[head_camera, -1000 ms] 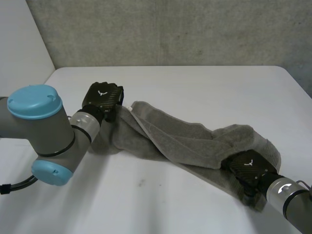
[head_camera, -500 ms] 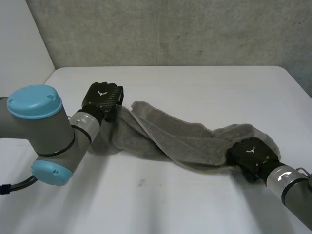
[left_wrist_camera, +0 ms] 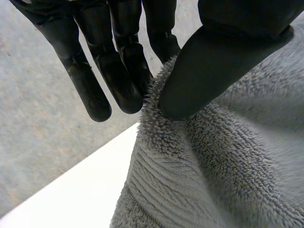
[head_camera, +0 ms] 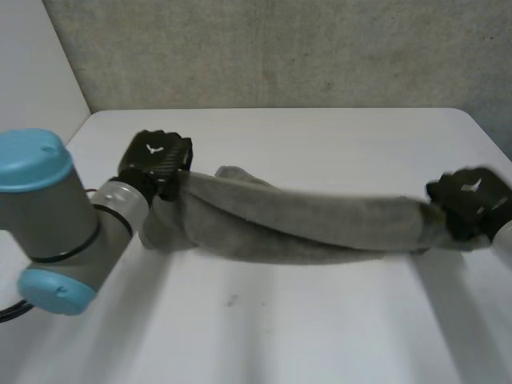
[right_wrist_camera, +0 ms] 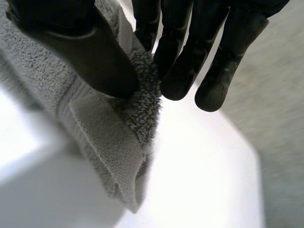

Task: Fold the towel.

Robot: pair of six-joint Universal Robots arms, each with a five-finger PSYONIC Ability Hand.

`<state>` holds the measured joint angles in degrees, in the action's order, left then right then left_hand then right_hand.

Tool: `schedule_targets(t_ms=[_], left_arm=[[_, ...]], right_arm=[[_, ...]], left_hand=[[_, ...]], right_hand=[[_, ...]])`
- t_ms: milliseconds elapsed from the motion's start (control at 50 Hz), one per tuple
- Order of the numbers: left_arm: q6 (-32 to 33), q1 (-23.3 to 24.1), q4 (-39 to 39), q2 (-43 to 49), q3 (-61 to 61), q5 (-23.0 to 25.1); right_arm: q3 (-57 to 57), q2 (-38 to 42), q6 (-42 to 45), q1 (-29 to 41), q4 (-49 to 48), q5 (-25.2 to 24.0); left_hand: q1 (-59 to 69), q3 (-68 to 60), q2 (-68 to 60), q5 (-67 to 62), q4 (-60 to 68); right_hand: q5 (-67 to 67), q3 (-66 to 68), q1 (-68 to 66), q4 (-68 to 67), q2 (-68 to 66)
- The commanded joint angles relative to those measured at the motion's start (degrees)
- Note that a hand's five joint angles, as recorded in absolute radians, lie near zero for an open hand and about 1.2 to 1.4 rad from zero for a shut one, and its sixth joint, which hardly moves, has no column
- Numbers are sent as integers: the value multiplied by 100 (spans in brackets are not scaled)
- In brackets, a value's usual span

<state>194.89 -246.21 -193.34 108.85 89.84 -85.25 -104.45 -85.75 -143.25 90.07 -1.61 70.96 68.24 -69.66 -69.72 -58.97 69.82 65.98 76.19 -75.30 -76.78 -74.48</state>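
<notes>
A rough grey wall stands behind the white worktop. The grey towel runs across the worktop's middle as one long bunched band, stretched between my two hands from about 9 o'clock to 3 o'clock. My left robot hand grasps the towel's 9 o'clock end, pinching its fluffy edge between thumb and fingers. My right robot hand pinches the 3 o'clock end the same way, with a hemmed corner drooping below its fingertips.
</notes>
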Motion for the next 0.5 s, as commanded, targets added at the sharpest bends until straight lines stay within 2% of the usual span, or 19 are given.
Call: schedule_targets(t_ms=[20, 80, 120, 140, 180, 240, 280, 360, 400, 460, 500], left_arm=[[592, -112, 840, -1188, 192, 35], [805, -112, 1088, -1375, 192, 35], [1189, -112, 1560, -1620, 201, 44], [1191, -112, 1563, -1621, 201, 44], [1471, -120, 1904, -1656, 201, 44], [1543, -138, 1985, -1630, 210, 44], [1622, -173, 2028, -1455, 184, 44], [1631, -191, 2064, -944, 34, 44], [1605, -200, 2064, -481, -316, 44], [1604, -200, 2064, -259, -511, 44], [1604, -200, 2055, 187, -957, 44]], right_arm=[[1143, -1091, 43, -227, 1361, -12], [1436, -1190, 69, -262, 1707, -12], [1996, -1190, 227, -245, 2468, -12], [1999, -1190, 228, -245, 2472, -12], [2349, -1067, 473, -219, 3102, -3], [2491, -864, 588, -210, 3333, 6], [2675, -331, 772, -192, 3491, 14], [2851, 190, 843, -166, 3509, 41], [3061, 732, 852, 96, 3509, 163], [3229, 1008, 852, 300, 3500, 269], [3640, 1506, 860, 676, 3492, 566]], left_hand=[[1176, -1034, -1028, -1103, 1018], [1176, -1034, -1028, -1103, 1018], [1176, -1034, -1028, -1103, 1018], [1176, -1034, -1028, -1103, 1018], [1176, -1034, -1028, -1103, 1018], [1176, -1034, -1028, -1103, 1018], [1176, -1034, -1028, -1103, 1018], [1176, -1034, -1028, -1103, 1018], [1176, -1034, -1028, -1103, 1018], [1176, -1034, -1028, -1103, 1018], [1176, -1034, -1028, -1103, 1018]], right_hand=[[402, 381, -470, -322, -552], [402, 381, -470, -322, -552], [402, 381, -470, -322, -552], [402, 381, -470, -322, -552], [402, 381, -470, -322, -552], [402, 381, -470, -322, -552], [402, 381, -470, -322, -552], [402, 381, -470, -322, -552], [402, 381, -470, -322, -552], [402, 381, -470, -322, -552], [402, 381, -470, -322, -552]])
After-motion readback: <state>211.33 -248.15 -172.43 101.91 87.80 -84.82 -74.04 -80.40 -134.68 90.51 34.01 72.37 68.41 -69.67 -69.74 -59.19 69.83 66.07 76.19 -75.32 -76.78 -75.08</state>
